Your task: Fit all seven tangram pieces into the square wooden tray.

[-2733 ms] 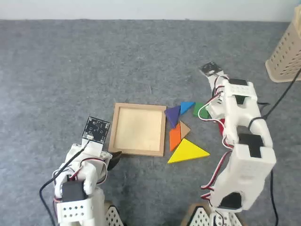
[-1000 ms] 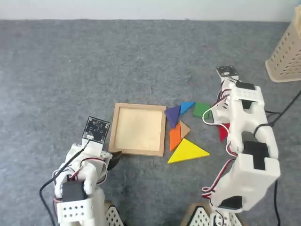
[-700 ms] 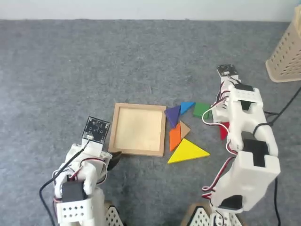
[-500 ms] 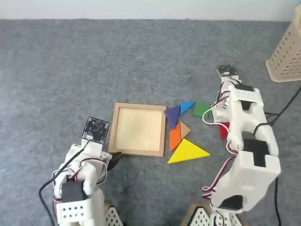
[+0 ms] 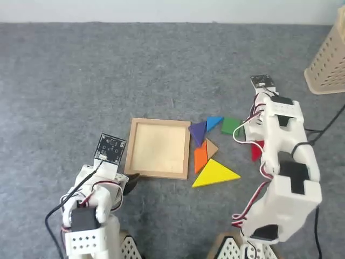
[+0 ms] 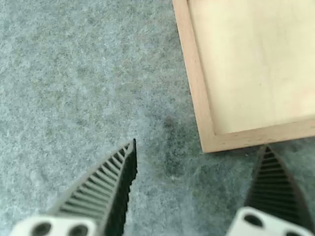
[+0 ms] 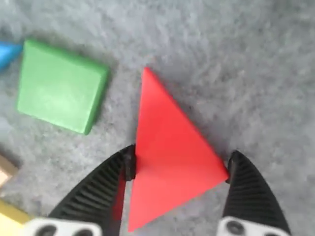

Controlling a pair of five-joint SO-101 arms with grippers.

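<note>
The square wooden tray (image 5: 159, 147) lies empty on the grey carpet. To its right sit a purple triangle (image 5: 198, 131), a blue triangle (image 5: 214, 122), a green square (image 5: 230, 125), an orange piece (image 5: 200, 156), a tan triangle (image 5: 212, 147) and a large yellow triangle (image 5: 214, 174). The red triangle (image 7: 167, 147) lies flat beside the green square (image 7: 59, 93). My right gripper (image 7: 181, 160) is shut on it, with a fingertip against each side edge. In the high view the right arm covers most of the red triangle (image 5: 255, 152). My left gripper (image 6: 199, 147) stands open over the tray's near corner (image 6: 206, 137).
A beige slotted basket (image 5: 329, 54) stands at the far right edge. Open carpet stretches behind and to the left of the tray. The left arm's base (image 5: 89, 226) sits at the front left.
The right arm has swung to the right, away from the green square, and come down over the red triangle. In the last second it barely shifts. The left arm has not moved.
</note>
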